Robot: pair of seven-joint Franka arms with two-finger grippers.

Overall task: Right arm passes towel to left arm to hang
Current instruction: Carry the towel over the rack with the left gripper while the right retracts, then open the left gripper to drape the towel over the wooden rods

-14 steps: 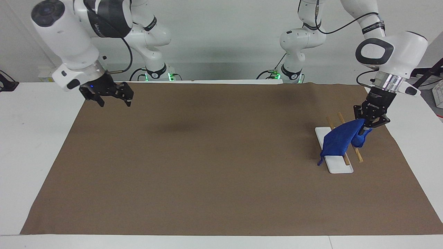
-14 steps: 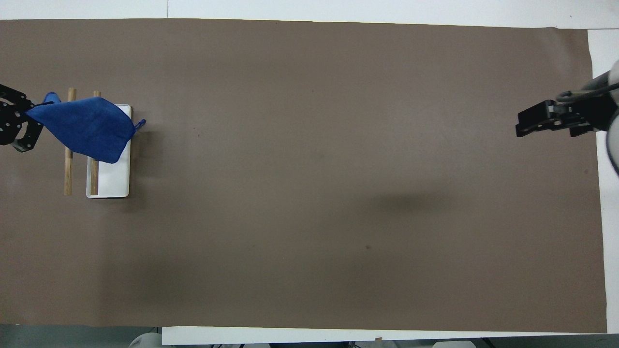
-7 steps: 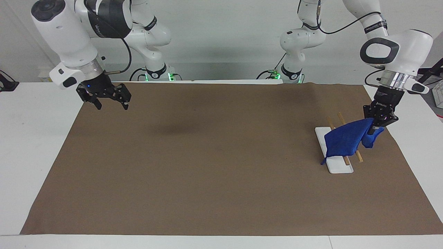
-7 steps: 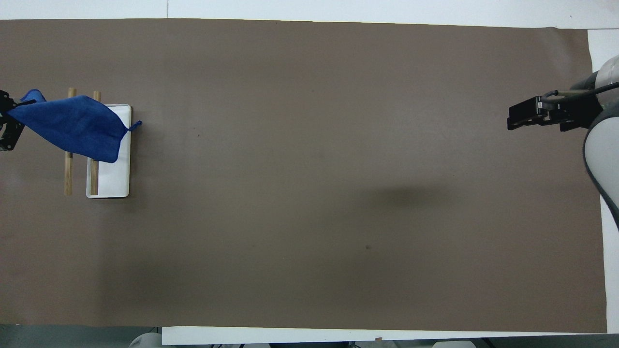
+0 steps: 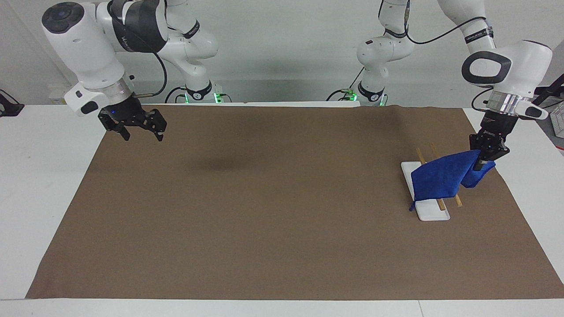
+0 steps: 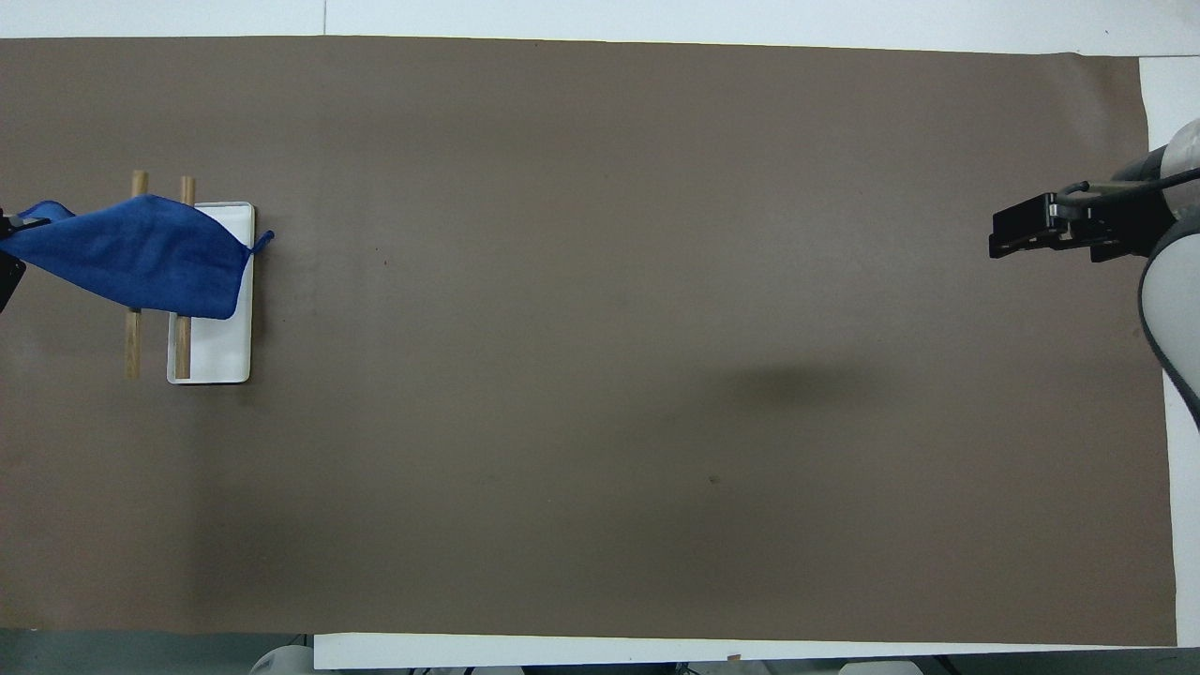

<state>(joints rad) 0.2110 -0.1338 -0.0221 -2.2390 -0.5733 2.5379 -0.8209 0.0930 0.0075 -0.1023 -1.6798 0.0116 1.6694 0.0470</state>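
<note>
The royal-blue towel [image 5: 438,178] lies draped across two wooden rods [image 5: 421,155] of a small rack with a white base [image 5: 434,213], at the left arm's end of the table. My left gripper [image 5: 482,164] is shut on one corner of the towel, just past the outer rod, and holds that corner taut. In the overhead view the towel [image 6: 141,258] spans both rods [image 6: 132,342], and the left gripper is almost out of the picture. A short thread hangs from the towel's free corner. My right gripper [image 5: 143,136] is open and empty, raised over the right arm's end of the brown mat [image 5: 282,198].
The brown mat covers most of the white table [image 5: 44,176]. The rack's white base [image 6: 220,352] sits on the mat. The right gripper [image 6: 998,234] shows at the mat's edge in the overhead view.
My left gripper has moved outward toward its end of the table, drawing the towel farther across the rods. My right gripper has shifted only slightly.
</note>
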